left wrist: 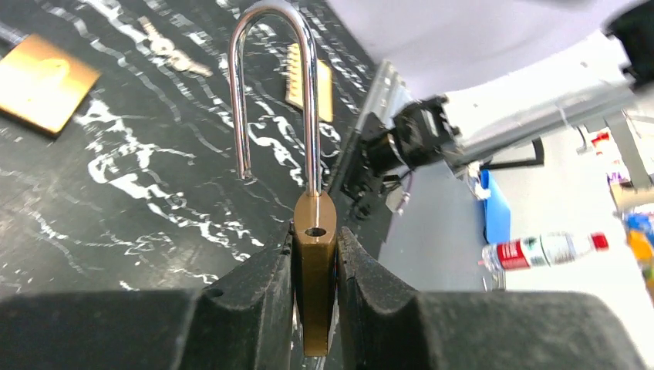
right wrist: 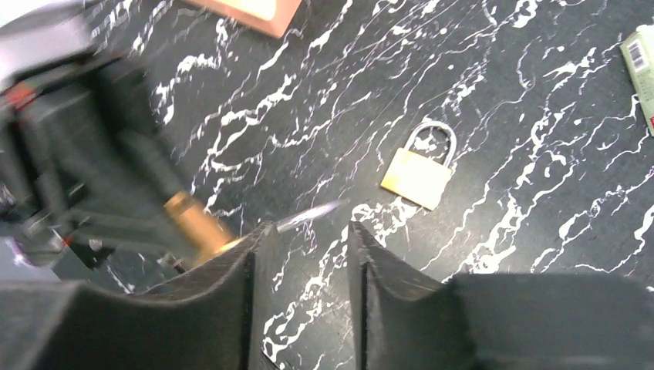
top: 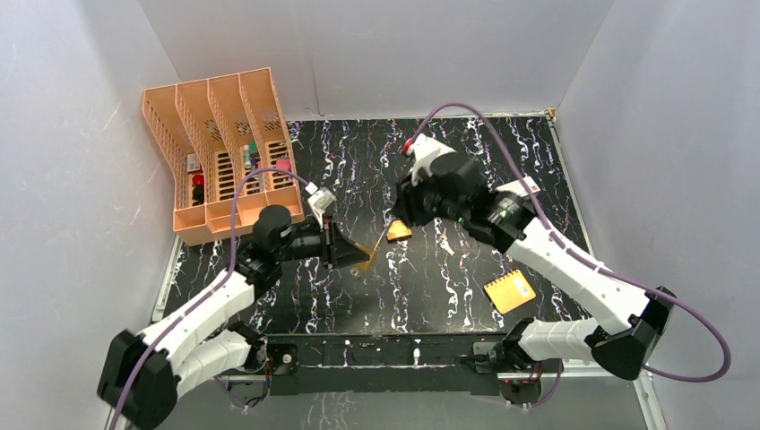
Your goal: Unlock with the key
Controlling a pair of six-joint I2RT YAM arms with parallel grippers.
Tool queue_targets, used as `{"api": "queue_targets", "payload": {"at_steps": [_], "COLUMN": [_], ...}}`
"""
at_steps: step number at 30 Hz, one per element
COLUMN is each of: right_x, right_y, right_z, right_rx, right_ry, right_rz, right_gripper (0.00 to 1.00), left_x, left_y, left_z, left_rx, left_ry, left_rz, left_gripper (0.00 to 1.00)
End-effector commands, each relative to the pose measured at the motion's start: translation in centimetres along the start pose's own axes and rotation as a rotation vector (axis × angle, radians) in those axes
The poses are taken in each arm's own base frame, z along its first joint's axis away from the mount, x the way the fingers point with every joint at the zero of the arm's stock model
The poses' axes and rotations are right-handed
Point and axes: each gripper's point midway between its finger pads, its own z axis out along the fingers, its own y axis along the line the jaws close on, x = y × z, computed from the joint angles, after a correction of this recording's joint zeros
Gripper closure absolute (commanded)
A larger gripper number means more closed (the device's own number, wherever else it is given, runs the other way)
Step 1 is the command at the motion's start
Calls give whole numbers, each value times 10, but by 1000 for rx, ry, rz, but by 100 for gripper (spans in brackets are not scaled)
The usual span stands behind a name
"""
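My left gripper (left wrist: 315, 233) is shut on the broad faces of a brass padlock (left wrist: 315, 285). Its steel shackle (left wrist: 278, 77) is sprung open, with one end free above the hole in the body. In the top view this padlock (top: 366, 260) sits at the left gripper (top: 348, 249), well above the mat. A small silver key bunch (left wrist: 170, 55) lies on the mat beyond it. My right gripper (right wrist: 310, 229) is open and empty, and hovers above the mat (top: 401, 213). A second brass padlock (right wrist: 420, 176), shut, lies flat on the mat (top: 399, 230).
An orange file rack (top: 220, 148) holding small items stands at the back left. A yellow spiral notebook (top: 509, 291) lies at the front right of the black marbled mat (top: 448, 161). A green packet (right wrist: 644, 69) lies at the edge of the right wrist view.
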Motion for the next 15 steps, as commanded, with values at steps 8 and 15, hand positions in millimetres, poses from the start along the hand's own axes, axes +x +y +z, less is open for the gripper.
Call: {"api": "queue_targets", "payload": {"at_steps": [8, 15], "right_x": [-48, -26], "right_y": [10, 34], "right_z": [13, 18], "right_rx": [-267, -525], "right_ry": [-55, -10], "right_rz": [22, 71], "right_gripper": [57, 62], "left_x": [9, -7], "left_y": [-73, -98], "left_z": [-35, -41], "left_rx": [282, 380], "left_ry": [41, -43], "left_rz": [268, 310], "left_gripper": [100, 100]}}
